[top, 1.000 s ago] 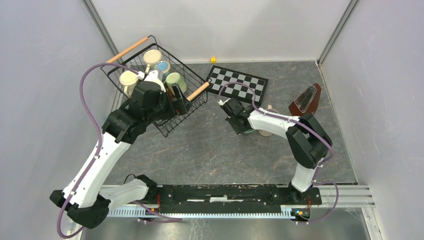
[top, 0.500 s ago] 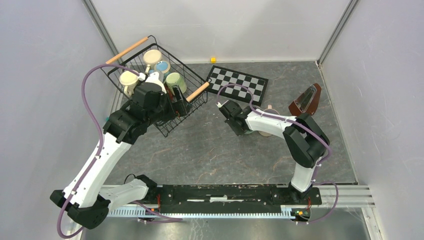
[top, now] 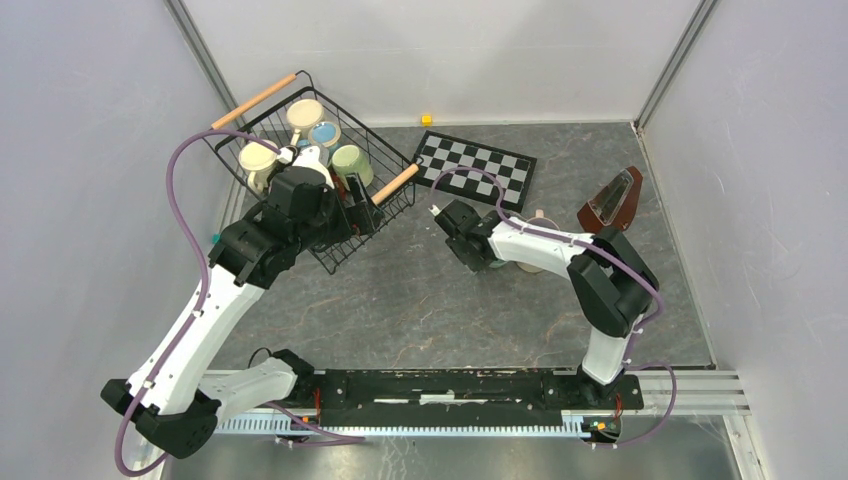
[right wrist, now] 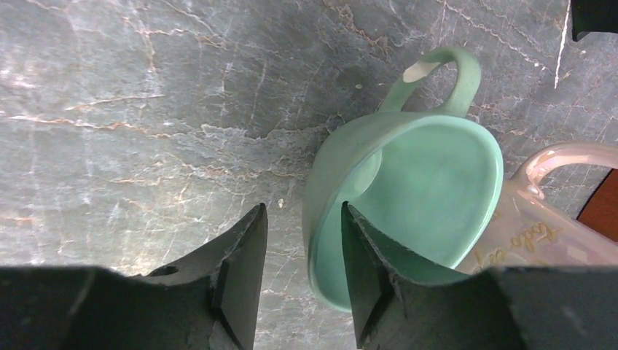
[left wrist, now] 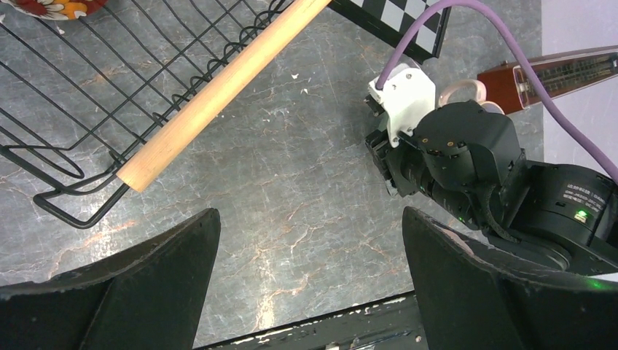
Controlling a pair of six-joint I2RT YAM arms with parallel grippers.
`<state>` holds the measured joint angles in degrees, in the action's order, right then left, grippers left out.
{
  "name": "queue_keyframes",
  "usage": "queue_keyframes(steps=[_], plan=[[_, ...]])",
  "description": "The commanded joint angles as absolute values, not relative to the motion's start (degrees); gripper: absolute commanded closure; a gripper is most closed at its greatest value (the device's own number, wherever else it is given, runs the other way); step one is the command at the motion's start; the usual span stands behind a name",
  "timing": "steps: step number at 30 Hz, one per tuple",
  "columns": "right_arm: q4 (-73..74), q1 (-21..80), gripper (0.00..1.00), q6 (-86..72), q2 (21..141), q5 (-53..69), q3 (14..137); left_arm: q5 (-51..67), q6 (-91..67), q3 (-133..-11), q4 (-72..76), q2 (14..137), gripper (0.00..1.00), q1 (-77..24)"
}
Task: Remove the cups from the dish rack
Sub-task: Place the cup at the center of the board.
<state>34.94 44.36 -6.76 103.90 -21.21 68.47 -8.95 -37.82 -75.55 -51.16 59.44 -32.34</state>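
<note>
The dish rack (top: 226,160), a black wire basket with wooden handles, stands at the back left and holds several cups, among them a cream one (top: 305,112), a blue one (top: 325,133) and a light green one (top: 350,160). My left gripper (left wrist: 310,240) hangs wide open over bare table beside the rack's near handle (left wrist: 218,95). A teal cup (right wrist: 423,189) stands on the table against a pink cup (right wrist: 532,226). My right gripper (right wrist: 302,219) straddles the teal cup's rim, one finger inside and one outside, open with a gap to the wall.
A checkered board (top: 476,168) lies behind the right arm. The brown metronome (top: 612,198) stands at the right, near the pink cup (top: 538,262). A small yellow cube (top: 427,119) sits at the back wall.
My right gripper's jaws have parted from the teal cup's rim, and its wrist has shifted slightly left. The left arm has barely moved.
</note>
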Motion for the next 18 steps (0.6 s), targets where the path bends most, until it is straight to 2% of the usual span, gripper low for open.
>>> queue_keyframes(steps=[1,8,11,13,18], plan=[[36.3,45.3,0.50,-7.6,99.5,-21.0,72.5,-9.9,-36.4,-75.6,-50.8,58.5,0.00,-32.2],[37.5,45.5,0.26,-8.3,93.1,-20.2,74.3,-9.8,-36.8,-76.5,-50.9,58.5,0.00,-32.2],[37.3,45.5,0.09,-8.6,89.4,-19.4,74.4,-9.6,-37.0,-77.1,-50.9,58.6,0.00,-32.2],[36.9,45.5,0.02,-8.8,87.0,-18.8,74.3,-9.5,-37.3,-77.5,-50.9,58.5,0.00,-32.3],[34.7,45.5,0.02,-9.9,79.8,-16.4,72.7,-10.4,-38.2,-78.2,-51.2,58.7,0.00,-32.3]])
